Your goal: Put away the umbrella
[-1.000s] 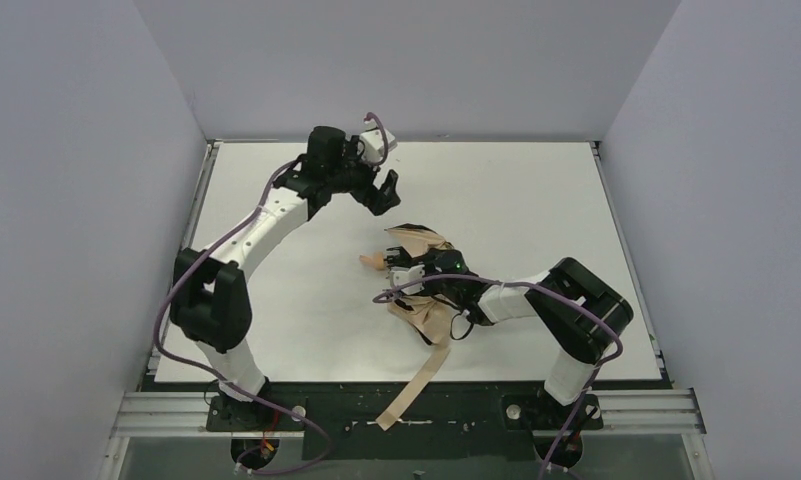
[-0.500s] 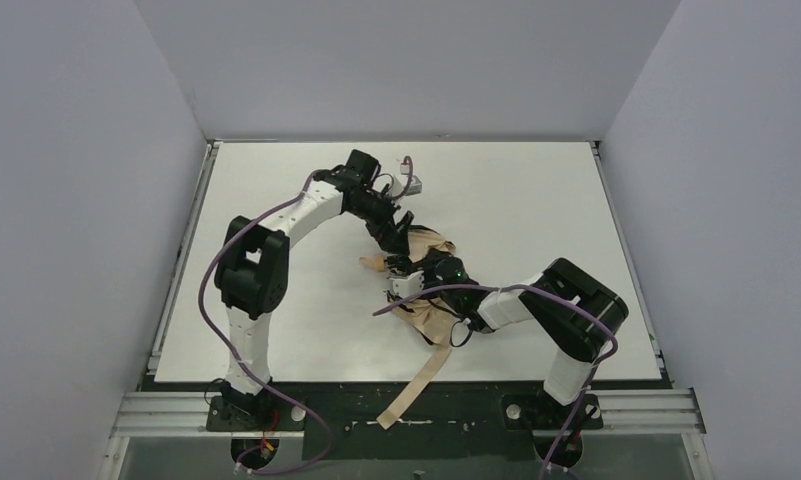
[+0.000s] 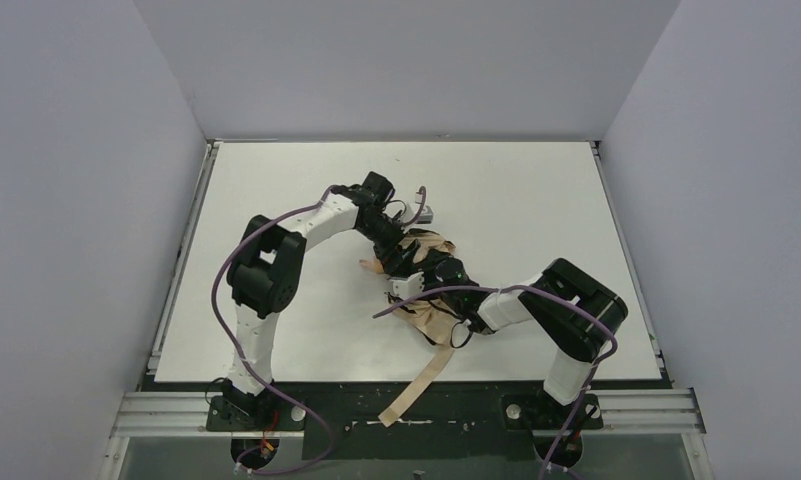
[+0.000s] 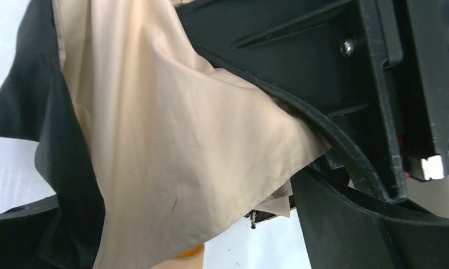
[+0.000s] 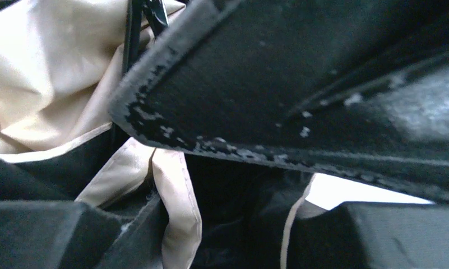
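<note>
- left hand (image 3: 400,250) spread wide, beige folds of the umbrella (image 3: 432,320) between its fingers
- right hand (image 3: 406,280) just beside it, clamped on umbrella fabric

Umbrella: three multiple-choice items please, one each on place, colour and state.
1. Where does the strap of the umbrella end?
A. At the table's far edge
B. Under the left arm's base
C. Past the near edge of the table, between the two arm bases

2. What colour is the umbrella's fabric?
A. Red
B. Beige-tan
C. Blue

3. How does the left gripper stand?
A. Open, at the umbrella's fabric
B. Shut, far from the umbrella
C. Out of every view

Answers:
1 C: the top view shows the strap trailing off the white surface onto the dark rail.
2 B: both wrist views show tan cloth.
3 A: the left wrist view shows spread fingers with cloth between them.
</note>
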Available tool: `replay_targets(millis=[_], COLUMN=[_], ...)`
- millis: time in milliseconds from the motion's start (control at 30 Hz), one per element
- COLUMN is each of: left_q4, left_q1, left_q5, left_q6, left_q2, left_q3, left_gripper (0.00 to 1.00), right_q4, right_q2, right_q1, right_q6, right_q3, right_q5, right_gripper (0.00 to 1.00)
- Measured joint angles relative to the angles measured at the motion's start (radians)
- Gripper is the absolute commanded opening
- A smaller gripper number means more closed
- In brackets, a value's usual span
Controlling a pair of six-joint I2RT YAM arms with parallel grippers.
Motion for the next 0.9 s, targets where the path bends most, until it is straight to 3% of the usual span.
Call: replay_targets(millis=[267, 667, 900], left_q4=[0.012, 0.116, 0.134], left_q1=[-0.010, -0.017, -0.018], left_q5=[-0.006, -0.051, -0.056], left_q6=[0.059, 0.084, 0.079], left_q2=[0.000, -0.022, -0.029], left_q3=[-0.035, -0.105, -0.121], left_gripper=[0.94, 0.48, 0.26], right_q4=[0.014, 0.070, 0.056], right_q2=[0.002, 0.032, 0.021], right_q1=[0.006, 0.006, 0.006], right_q6=[-0.003, 0.028, 0.030], right_q3=[-0.008, -0.011, -0.014], right_q5=[0.007, 0.042, 0.041], right_gripper=[0.10, 0.13, 0.36])
